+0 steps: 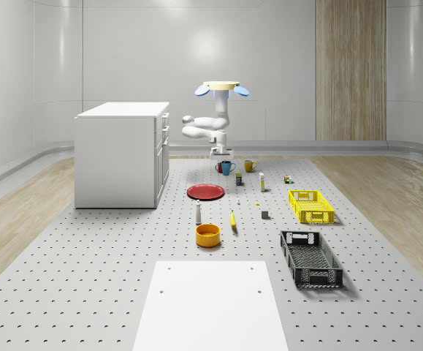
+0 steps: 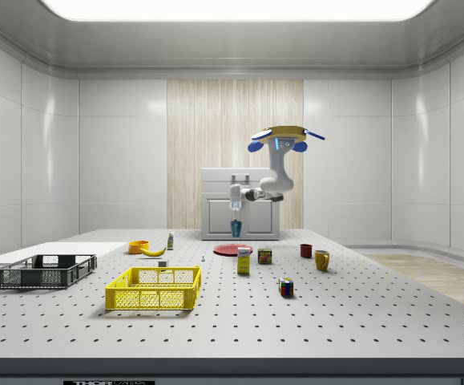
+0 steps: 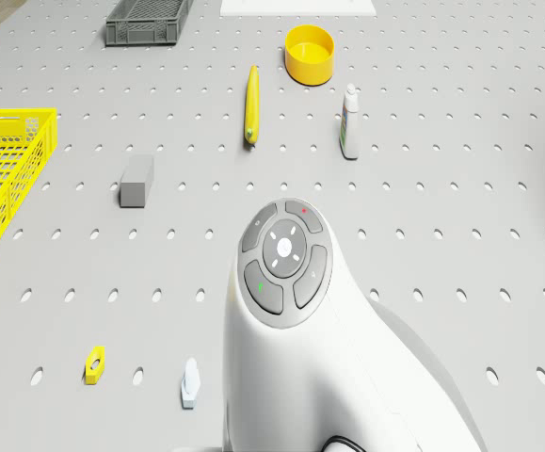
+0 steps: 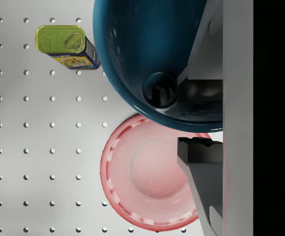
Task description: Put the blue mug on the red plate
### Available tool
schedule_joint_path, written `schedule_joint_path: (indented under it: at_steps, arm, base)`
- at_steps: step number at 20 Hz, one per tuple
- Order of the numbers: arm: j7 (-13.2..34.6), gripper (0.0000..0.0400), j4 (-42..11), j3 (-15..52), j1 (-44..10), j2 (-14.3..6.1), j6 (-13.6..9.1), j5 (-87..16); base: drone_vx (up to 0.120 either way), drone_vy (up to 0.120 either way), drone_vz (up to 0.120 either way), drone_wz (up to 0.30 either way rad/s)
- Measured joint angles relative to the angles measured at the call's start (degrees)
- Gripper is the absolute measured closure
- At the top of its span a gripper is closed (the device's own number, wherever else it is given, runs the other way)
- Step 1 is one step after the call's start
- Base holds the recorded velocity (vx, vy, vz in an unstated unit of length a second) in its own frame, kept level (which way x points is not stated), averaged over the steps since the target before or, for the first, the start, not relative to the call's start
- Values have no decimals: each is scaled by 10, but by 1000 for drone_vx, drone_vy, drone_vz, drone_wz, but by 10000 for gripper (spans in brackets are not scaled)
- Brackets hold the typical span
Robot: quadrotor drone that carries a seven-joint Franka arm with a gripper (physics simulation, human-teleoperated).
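The blue mug [image 2: 236, 228] hangs in the air a little above the red plate [image 2: 233, 249], with my gripper [image 2: 236, 215] shut on its rim from above. In the wrist view the mug [image 4: 147, 49] looms close, one finger [image 4: 200, 152] outside its wall, and the red plate [image 4: 142, 182] lies directly below, partly covered by the mug. In the whole-scene view the mug [image 1: 228, 167] hangs beyond the plate [image 1: 205, 191], under my gripper [image 1: 220, 156]. The drone [image 1: 224, 88] hovers high over the far part of the table, arm bent downward.
A red mug [image 2: 305, 250] and a yellow mug [image 2: 321, 259] stand on the table near the plate. A green can [image 4: 66, 44] sits close by. A banana [image 3: 250, 104], yellow bowl [image 3: 310, 54], bottle [image 3: 349, 122], yellow basket [image 1: 310, 205], black basket [image 1: 310, 258] and white cabinet [image 1: 122, 153] are around.
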Motion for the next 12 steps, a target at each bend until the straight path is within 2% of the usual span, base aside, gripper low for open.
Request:
schedule_joint_path:
  at_steps: [9, 12]
  arm:
    - [1, 300, 0, 0, -1, -3, 2, 1]
    - [-5, 300, 0, 1, 4, -4, 4, 2]
  base:
    - [0, -120, 0, 0]
    - [0, -27, 0, 0]
